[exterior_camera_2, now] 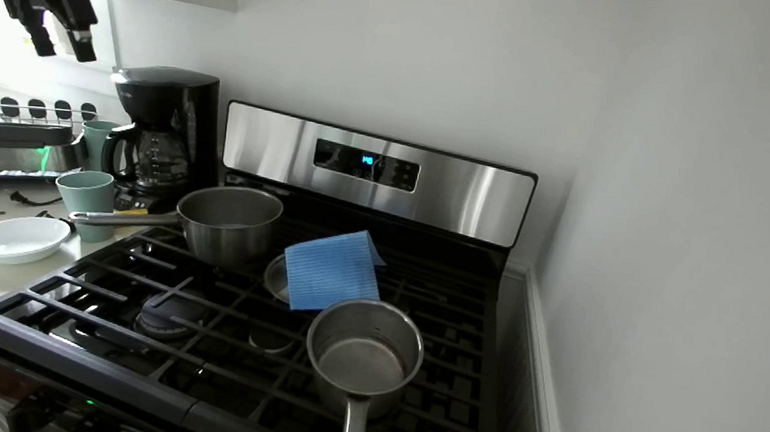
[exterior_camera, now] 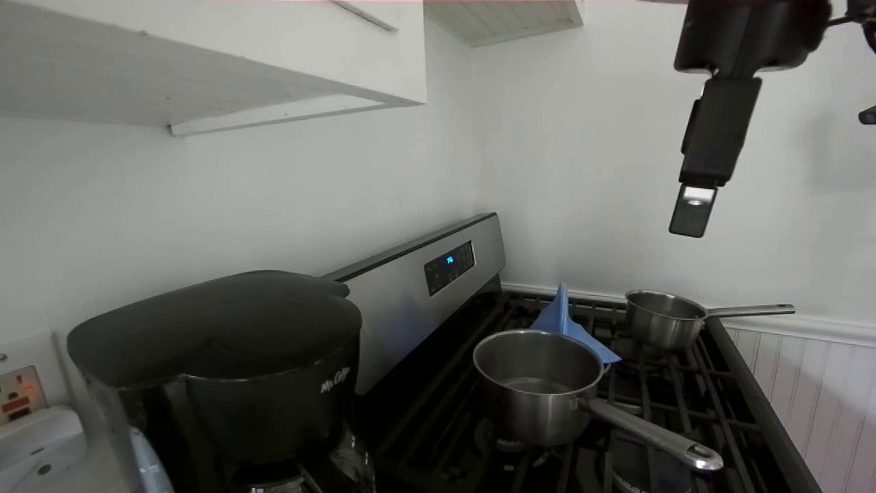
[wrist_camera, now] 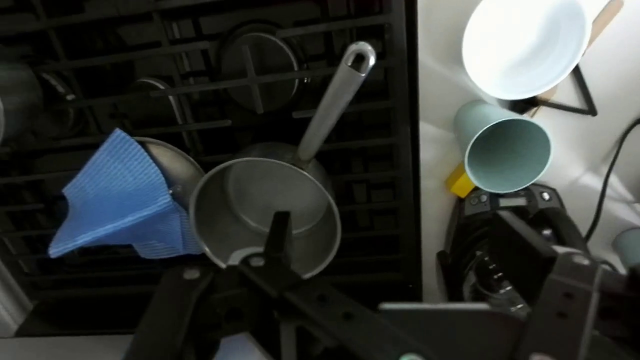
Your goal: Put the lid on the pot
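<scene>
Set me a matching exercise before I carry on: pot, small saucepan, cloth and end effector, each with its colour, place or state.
1. pot
2. small saucepan
3. cloth
4. end effector

A. open, in the air, holding nothing
B. steel, farther from the coffee maker
C. blue and creased
D. steel, nearer the coffee maker

Pairs: 1-D, 2-B, 3-C, 4-A

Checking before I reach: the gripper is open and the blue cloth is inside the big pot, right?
The cloth isn't inside the big pot; the wrist view shows it outside, beside the pot. The gripper is open, as you said.
</scene>
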Robot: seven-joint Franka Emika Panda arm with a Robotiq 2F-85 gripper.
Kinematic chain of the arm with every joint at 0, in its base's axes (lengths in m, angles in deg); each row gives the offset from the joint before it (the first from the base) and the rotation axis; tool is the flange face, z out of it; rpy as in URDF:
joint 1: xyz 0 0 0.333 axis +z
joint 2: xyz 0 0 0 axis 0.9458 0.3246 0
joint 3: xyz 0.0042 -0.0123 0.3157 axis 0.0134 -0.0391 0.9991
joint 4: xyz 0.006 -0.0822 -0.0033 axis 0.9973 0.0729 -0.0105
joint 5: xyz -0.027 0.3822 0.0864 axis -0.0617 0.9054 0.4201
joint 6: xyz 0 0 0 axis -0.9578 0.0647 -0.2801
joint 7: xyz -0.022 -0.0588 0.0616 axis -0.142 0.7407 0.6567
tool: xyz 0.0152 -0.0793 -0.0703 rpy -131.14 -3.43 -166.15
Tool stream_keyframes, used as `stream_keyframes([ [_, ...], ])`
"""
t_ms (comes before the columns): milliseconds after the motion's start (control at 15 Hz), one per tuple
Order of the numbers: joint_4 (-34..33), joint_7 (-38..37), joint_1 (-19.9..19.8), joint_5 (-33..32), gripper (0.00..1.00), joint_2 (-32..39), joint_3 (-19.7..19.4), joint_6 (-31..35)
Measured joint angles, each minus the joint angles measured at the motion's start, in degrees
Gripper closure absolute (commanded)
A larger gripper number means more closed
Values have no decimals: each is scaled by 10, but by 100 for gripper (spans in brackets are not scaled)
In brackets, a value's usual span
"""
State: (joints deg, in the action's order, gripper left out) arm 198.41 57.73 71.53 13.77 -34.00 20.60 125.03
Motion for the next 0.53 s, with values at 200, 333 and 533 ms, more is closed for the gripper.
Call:
stream_keyframes([
  [200, -2, -26, -34, -12, 0, 17, -24, 23],
  [333, -4, -60, -57, -17, 0, 34, -33, 44],
  [533, -7, -127, -90, -35, 0, 68, -37, 94],
])
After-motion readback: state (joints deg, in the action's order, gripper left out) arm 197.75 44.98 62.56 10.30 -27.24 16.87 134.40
